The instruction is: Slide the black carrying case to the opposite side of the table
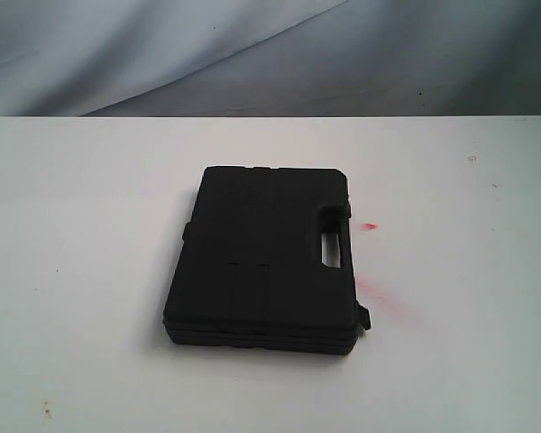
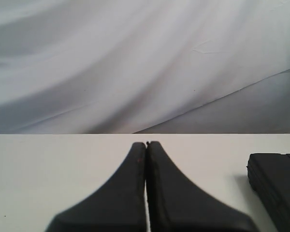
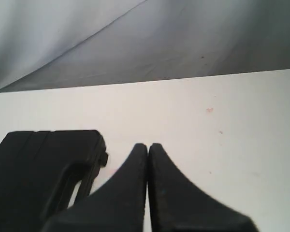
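Black case (image 1: 266,262), shut and lying flat on the white table (image 1: 90,271), with its handle cut-out on the edge nearer the right pincer (image 3: 148,146). That pincer's two fingers are pressed together and hold nothing; the case's handle corner lies well away from their tips. The left pincer (image 2: 146,144) is likewise together and empty, with the case off to its side, apart. A red smudge (image 1: 379,293) marks the table along the handle edge.
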`<state>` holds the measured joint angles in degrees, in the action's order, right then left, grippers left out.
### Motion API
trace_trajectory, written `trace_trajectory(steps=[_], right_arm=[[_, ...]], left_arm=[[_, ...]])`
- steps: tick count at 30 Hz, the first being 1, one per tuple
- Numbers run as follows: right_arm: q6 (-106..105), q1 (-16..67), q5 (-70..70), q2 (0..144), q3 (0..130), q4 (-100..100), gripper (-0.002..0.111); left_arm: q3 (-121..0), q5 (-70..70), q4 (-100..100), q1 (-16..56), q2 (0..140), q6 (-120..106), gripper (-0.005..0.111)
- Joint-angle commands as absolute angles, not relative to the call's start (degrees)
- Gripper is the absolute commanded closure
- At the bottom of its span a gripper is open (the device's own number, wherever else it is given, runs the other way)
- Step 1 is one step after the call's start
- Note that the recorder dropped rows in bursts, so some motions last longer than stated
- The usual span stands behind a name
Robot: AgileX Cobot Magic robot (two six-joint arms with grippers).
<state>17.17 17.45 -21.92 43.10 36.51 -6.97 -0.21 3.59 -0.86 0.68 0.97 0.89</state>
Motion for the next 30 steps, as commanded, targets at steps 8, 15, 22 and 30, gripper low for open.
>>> trace_trajectory(steps=[8,15,22,30], right_arm=[[28.08,32.17,-29.47,61.7,49.11,-17.57,0.108],[32.82,37.21,-34.21,72.19,58.2,-19.27,0.108],[33.45,38.89,-42.27,81.23,67.17,-17.73,0.108],[28.14,38.89,-49.37,90.51,76.1,-8.29,0.108]], left_arm=[[0.0,3.34,-0.93,0.72,0.64,1.47,0.107],[0.0,3.34,-0.93,0.72,0.64,1.47,0.107],[0.0,3.34,-0.93,0.72,0.64,1.47,0.107],[0.0,3.34,-0.93,0.72,0.64,1.47,0.107]])
